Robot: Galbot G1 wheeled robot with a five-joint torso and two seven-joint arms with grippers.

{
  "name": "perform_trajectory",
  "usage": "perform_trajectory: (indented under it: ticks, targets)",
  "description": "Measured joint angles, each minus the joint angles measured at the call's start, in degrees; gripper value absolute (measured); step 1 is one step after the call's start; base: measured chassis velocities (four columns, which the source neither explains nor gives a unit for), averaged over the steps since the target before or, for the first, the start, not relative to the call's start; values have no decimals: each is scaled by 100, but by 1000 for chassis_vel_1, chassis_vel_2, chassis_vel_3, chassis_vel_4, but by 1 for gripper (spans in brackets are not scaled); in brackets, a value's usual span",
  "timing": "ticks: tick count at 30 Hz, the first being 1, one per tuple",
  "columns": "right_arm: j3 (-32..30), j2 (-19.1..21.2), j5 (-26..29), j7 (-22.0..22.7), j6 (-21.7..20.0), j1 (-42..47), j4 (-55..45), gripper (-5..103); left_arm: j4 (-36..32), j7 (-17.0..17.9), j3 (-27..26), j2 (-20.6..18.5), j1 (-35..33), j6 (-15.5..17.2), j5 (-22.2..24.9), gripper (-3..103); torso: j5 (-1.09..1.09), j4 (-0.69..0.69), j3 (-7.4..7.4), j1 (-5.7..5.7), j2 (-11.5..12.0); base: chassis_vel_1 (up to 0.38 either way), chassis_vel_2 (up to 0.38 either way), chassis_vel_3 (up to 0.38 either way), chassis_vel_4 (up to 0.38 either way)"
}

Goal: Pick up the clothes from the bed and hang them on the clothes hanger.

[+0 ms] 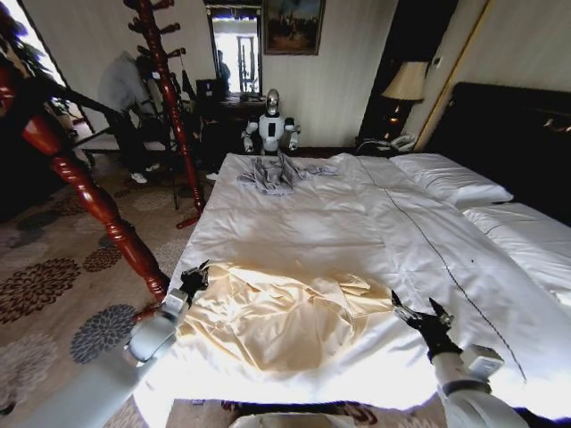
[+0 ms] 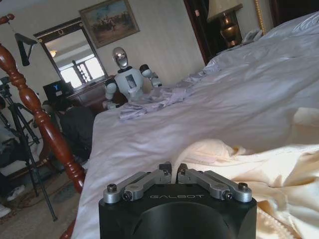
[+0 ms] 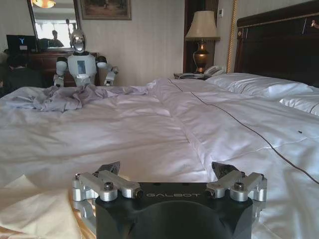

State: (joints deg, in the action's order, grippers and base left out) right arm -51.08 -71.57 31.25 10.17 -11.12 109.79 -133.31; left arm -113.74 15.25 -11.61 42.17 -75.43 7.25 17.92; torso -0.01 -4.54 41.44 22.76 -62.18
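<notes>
So basically nothing of the job is done yet as far as I can see. The bed is big and white, with pillows up against the dark headboard, and the cream-yellow clothes are lying crumpled and flat on the sheet near the foot edge, closer to the left corner of that edge, right in front of the robot. The red-brown coat stand leans through the space off the bed's left side. There's a small black triangle up by that post in the left wrist view that could be the clothes hanger, but I honestly can't tell, and nothing hangs on it either way. A smaller grey garment sits bunched at the far edge of the bed with a little white robot figure behind it; not our thing. Now the small stuff: the left tool sits at the left border of the clothes, fingers pinched together, and in its wrist view the cream fabric rises right at the tips, with its edge actually caught between them. The right tool hovers over bare sheet just beside the garment's right border, spread wide and holding nothing. So lifting and hanging are both still to go, I'd say.
</notes>
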Motion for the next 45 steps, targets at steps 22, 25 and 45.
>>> perform_trajectory:
  ticks: [22, 25, 45]
  targets:
    - [306, 1631, 331, -20, -578, -428, 378, 100, 17, 97, -2225, 1233, -2028, -450, -209, 1, 2, 7, 1, 0, 0, 0, 0, 0, 0]
    - [466, 1618, 286, -31, -615, -431, 435, 100, 146, 121, -2618, 1321, -2138, -471, -37, 1, 2, 7, 0, 0, 0, 0, 0, 0, 0]
    - [1932, 2239, -2936, -623, -15, -476, 982, 100, -146, 188, -2602, 1668, -2573, -584, -309, 1, 3, 8, 1, 0, 0, 0, 0, 0, 0]
